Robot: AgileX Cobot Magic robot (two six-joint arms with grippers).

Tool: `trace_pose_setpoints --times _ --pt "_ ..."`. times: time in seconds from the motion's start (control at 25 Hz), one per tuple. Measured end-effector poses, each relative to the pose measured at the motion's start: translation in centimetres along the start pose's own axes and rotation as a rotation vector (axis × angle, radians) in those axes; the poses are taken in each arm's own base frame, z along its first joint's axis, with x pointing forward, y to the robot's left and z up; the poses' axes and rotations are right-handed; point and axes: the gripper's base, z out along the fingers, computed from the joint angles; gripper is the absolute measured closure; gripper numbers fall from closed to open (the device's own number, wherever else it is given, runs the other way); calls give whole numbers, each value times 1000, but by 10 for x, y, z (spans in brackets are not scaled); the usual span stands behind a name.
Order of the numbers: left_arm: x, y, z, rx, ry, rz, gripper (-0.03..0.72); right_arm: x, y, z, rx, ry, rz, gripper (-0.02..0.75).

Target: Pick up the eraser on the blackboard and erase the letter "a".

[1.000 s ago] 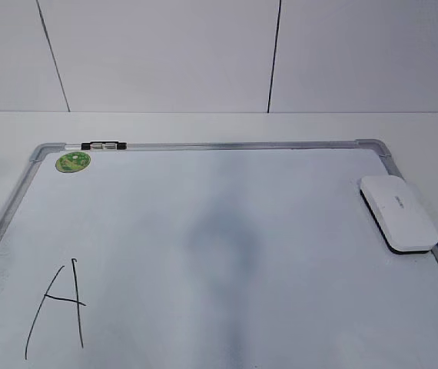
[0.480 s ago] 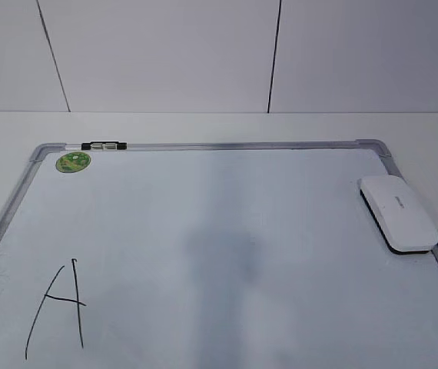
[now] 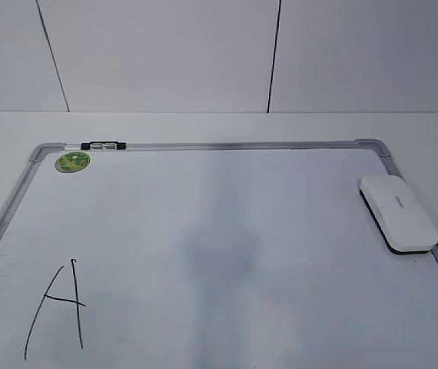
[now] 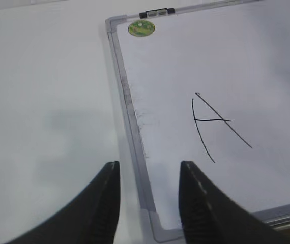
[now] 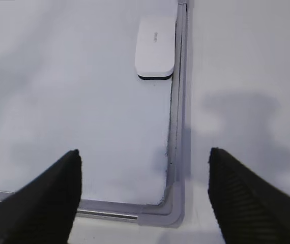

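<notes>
Both grippers, left gripper (image 4: 149,175) and right gripper (image 5: 144,175), hang spread apart, empty above the blackboard (image 3: 204,144).

Smooth white plastic on the eraser (image 3: 398,212), matt with a soft sheen, a thin dark felt-like layer along its underside. Glossy white writing surface on the blackboard (image 3: 219,231), faintly smudged grey in the middle, framed in brushed grey metal with dull plastic-looking corner caps. Glossy green sticker (image 3: 72,161) near the far-left corner. Thin black marker ink for the capital "A" (image 3: 56,311), matt against the sheen. Matt white table (image 3: 204,124), plain and smooth. Ribbed black pads, rubbery and dull, on the left hand (image 4: 149,203) and the right hand (image 5: 142,198).
</notes>
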Motion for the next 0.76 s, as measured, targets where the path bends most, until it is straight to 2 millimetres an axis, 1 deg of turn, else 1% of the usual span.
trace_pose_setpoints --times 0.08,0.76 --pt "0 0 3 0 -10 -2 398 1 0 0 1 -12 -1 146" --pt "-2 -1 2 8 -32 -5 399 1 0 0 1 -23 -1 146"
